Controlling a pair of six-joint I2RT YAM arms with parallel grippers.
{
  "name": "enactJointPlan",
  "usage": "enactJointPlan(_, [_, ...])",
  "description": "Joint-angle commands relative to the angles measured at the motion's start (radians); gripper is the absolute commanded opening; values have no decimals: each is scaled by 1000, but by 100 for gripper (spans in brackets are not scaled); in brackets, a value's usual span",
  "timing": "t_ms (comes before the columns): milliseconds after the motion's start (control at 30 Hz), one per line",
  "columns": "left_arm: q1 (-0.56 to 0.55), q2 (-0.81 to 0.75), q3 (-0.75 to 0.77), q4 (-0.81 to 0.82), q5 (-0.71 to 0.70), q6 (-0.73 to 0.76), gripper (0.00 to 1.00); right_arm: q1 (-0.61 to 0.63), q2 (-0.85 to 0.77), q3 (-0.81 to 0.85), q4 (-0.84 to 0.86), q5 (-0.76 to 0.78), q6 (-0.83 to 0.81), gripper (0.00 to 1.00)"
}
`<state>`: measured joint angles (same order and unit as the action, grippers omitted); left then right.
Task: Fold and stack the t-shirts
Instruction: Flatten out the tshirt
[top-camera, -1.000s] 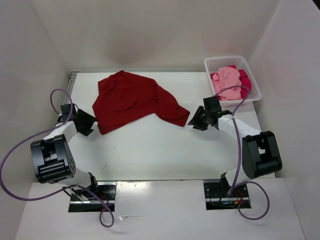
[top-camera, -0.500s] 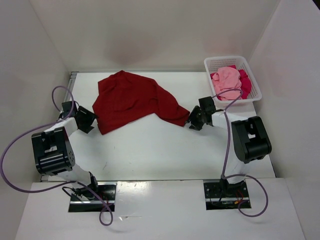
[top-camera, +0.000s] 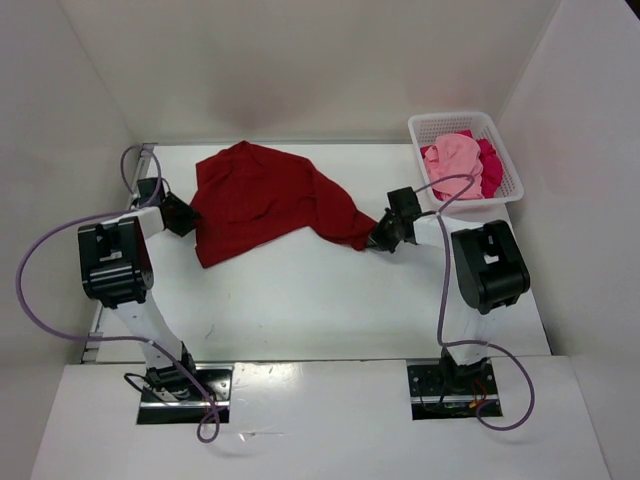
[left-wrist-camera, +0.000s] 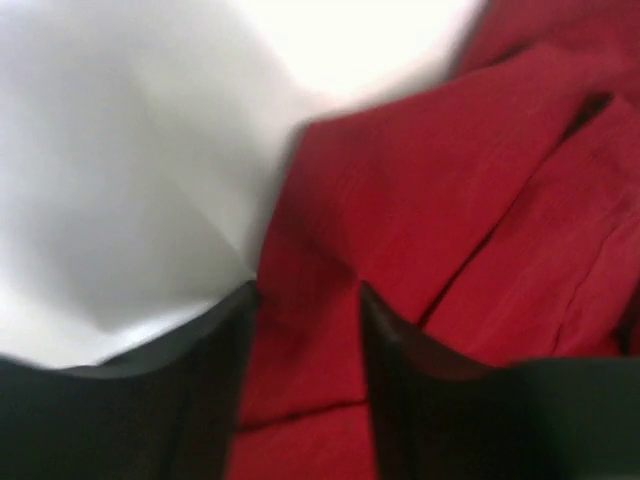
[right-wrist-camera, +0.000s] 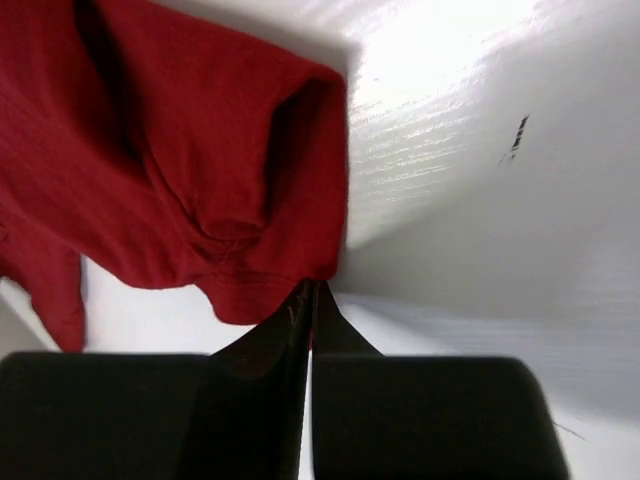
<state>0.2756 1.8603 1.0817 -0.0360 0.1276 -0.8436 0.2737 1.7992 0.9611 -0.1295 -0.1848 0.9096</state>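
hem of dark red t-shirt (top-camera: 260, 195) pinched by shut right gripper (right-wrist-camera: 308, 290); left gripper (left-wrist-camera: 306, 292) part-open over its edge

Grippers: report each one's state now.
Left gripper: open, astride the edge of the red shirt.
Right gripper: closed at the shirt's hem, pinching it.

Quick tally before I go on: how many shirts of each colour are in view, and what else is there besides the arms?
White basket: 1
Dark red t-shirt: 1, outside the basket
Light pink t-shirt: 1, in the basket
Crimson-magenta t-shirt: 1, in the basket
Total: 4 things, 3 of them t-shirts
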Motion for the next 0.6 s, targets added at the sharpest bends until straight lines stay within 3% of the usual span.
enactJointPlan(0, [-44, 103, 75, -13, 6, 55, 45, 12, -75, 120, -103, 85, -35, 0])
enactJointPlan(67, [-53, 138, 150, -13, 33, 55, 32, 12, -180, 203, -140, 108, -80, 0])
enactJointPlan(267, [-87, 139, 334, -36, 33, 87, 11, -11, -457, 274, -332, 95, -163, 0])
enactJointPlan(433, [-63, 50, 373, -7, 14, 74, 3, -62, -714, -36, -433, 35, -134, 0])
enactJointPlan(567, [-32, 7, 388, -18, 1, 61, 3, -151, -782, -258, -433, -70, -103, 0])
